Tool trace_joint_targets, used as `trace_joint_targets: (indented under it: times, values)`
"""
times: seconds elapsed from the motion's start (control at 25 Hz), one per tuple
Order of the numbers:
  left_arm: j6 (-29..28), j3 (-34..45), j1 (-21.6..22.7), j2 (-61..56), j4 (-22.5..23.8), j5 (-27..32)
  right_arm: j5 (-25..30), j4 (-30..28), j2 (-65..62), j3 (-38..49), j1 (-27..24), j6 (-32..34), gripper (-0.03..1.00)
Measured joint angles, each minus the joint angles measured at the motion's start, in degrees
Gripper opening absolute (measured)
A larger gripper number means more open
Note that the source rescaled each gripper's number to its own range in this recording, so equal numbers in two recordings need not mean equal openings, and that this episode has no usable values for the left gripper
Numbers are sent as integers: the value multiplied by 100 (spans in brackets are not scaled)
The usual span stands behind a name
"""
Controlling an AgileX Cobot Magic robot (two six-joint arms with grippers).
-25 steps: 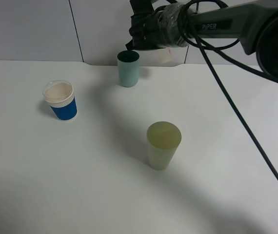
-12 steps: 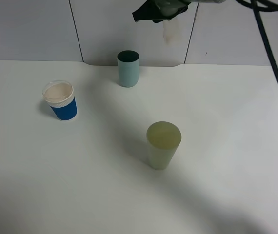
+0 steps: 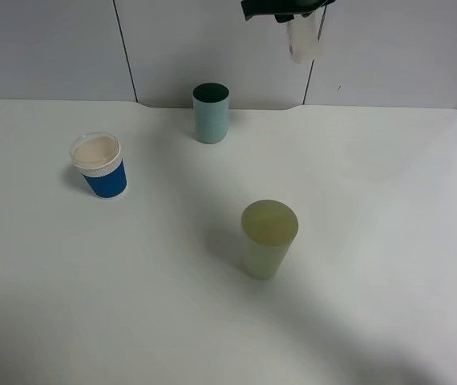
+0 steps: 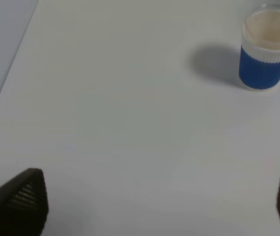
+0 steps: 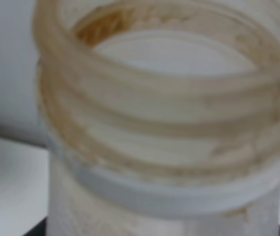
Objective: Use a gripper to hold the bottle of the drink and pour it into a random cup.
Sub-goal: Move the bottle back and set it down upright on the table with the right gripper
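Observation:
At the top edge of the high view, my right gripper is shut on the bottle, which hangs pale and upright high over the back of the table, to the right of the teal cup. The right wrist view is filled by the bottle's open threaded neck. It has brown stains at the rim, and the drink itself does not show. The teal cup stands upright near the back wall. My left gripper is open low over the bare table, short of the blue cup.
A blue cup with a white rim stands at the left. A pale yellow-green cup stands in the middle of the white table. A grey panelled wall runs behind the table's back edge.
The right arm has lifted and swung right with the bottle, from just above the teal cup to the top edge. Most of the arm has left the view. The cups have not moved.

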Motion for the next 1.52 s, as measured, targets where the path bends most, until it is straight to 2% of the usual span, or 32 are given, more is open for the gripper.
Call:
trace_joint_targets:
  times: [0.12, 0.28, 0.4, 0.68, 0.96, 1.16, 1.52]
  values:
    - [0, 0, 0, 0, -5, 0, -436, 902, -292, 370, -166, -921, 0]
    - [0, 0, 0, 0, 0, 0, -1287, 2090, -668, 1210, -388, -2065, 0]
    - [0, 0, 0, 0, 0, 0, -1942, 2624, -947, 2030, -555, -2538, 0]
    - [0, 0, 0, 0, 0, 0, -3246, 2711, -1218, 3680, -968, -2672, 0]
    - [0, 0, 0, 0, 0, 0, -5098, 2711, -1218, 4745, -1110, -2937, 0]
    - [0, 0, 0, 0, 0, 0, -5990, 2711, -1212, 5126, -1110, -3332, 0]
    - [0, 0, 0, 0, 0, 0, -7008, 2819, -484, 5132, -1146, -3543, 0]
